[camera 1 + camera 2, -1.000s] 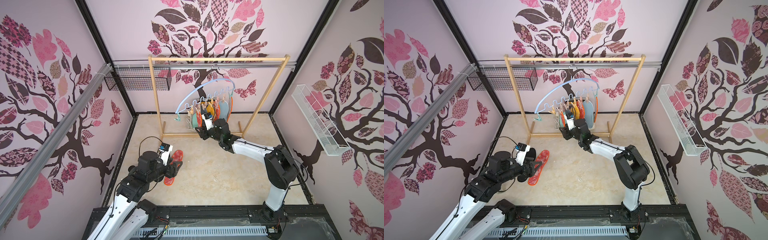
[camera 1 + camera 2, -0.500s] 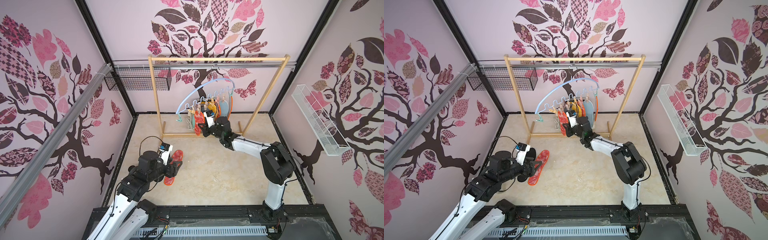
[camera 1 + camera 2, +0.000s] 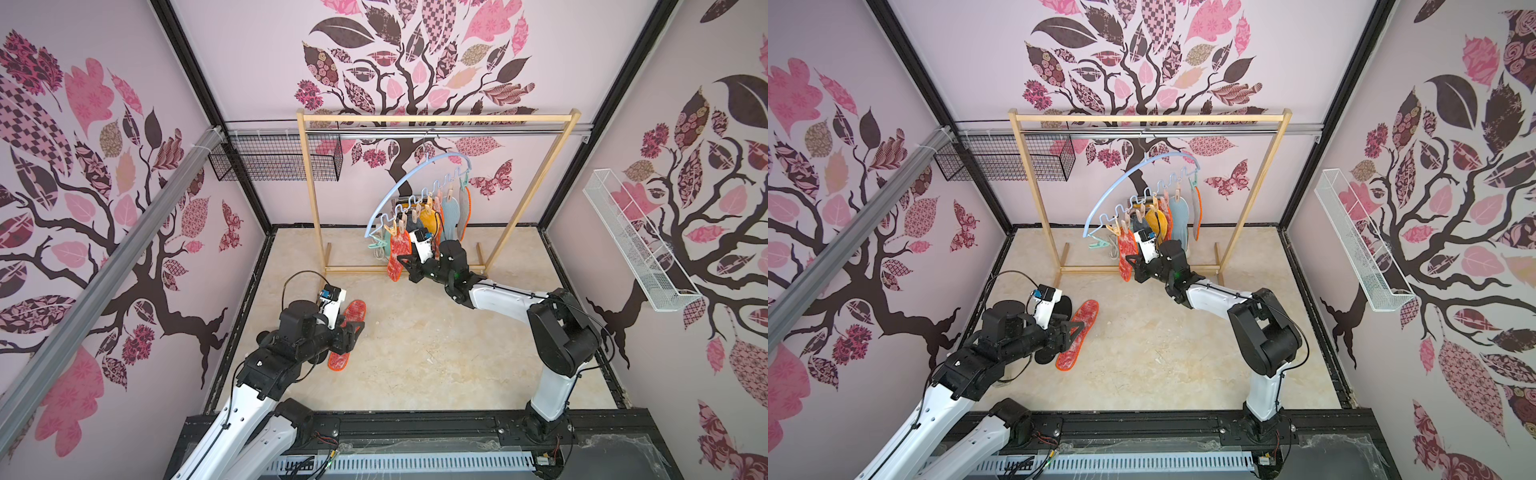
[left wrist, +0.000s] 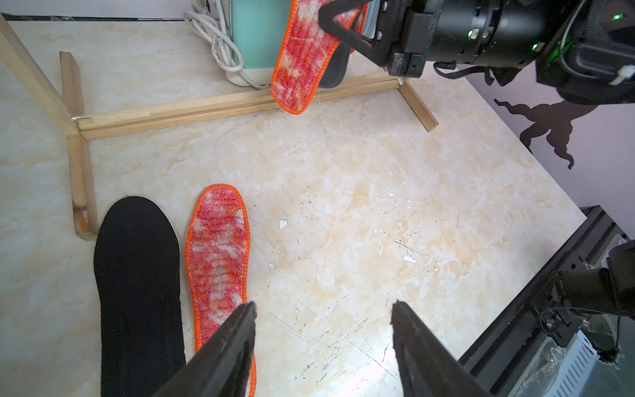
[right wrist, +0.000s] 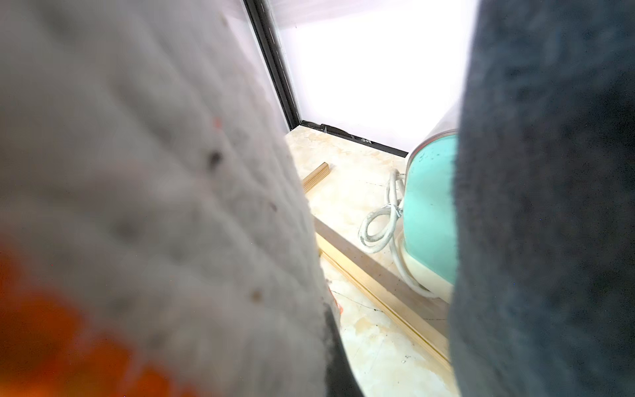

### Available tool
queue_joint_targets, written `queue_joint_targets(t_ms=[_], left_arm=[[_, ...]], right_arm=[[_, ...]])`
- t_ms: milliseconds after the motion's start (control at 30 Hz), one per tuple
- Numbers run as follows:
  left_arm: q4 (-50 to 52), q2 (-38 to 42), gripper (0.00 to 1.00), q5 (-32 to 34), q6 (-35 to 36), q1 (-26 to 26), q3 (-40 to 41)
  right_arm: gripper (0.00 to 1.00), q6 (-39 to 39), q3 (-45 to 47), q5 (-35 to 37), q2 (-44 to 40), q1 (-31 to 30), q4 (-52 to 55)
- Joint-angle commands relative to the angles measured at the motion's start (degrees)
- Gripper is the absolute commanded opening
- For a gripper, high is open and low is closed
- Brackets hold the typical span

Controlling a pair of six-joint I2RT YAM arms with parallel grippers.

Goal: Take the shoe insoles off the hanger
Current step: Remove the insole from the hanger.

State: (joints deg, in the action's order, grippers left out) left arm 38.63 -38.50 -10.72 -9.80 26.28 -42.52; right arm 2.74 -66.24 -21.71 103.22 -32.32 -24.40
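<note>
The right gripper (image 3: 404,263) is pinching shut on a hanging red-white insole (image 4: 302,58), fuzzy and orange-edged, clipped under the pale blue hanger (image 3: 441,157). The left gripper (image 4: 323,309) is hovering open and empty over a matching insole (image 4: 218,254) lying on the floor (image 4: 343,206); the left wrist view is showing part of the black insole (image 4: 137,275) beside it.

No readable text, label or number anywhere.

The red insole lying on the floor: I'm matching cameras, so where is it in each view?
In both top views: red insole on the floor, left of centre.
Left wrist: beside the black insole.
Right wrist: not in it.
Shared landmark: the wooden rack's base bar.
</note>
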Motion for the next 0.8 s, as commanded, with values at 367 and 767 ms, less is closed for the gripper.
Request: queue_joint_targets(t_ms=[367, 767], left_arm=[[-7.6, -13.1, 0.67, -7.6, -2.5, -7.0, -13.1], [-18.6, -31.4, 0.66, -16.3, -2.3, -13.4, -27.6]], right_arm=[[0.0, -1.8, 2.5, -7.6, -5.9, 0.8, 2.4], [0.0, -0.9, 1.4, -16.2, -7.7, 3.4, 4.9]])
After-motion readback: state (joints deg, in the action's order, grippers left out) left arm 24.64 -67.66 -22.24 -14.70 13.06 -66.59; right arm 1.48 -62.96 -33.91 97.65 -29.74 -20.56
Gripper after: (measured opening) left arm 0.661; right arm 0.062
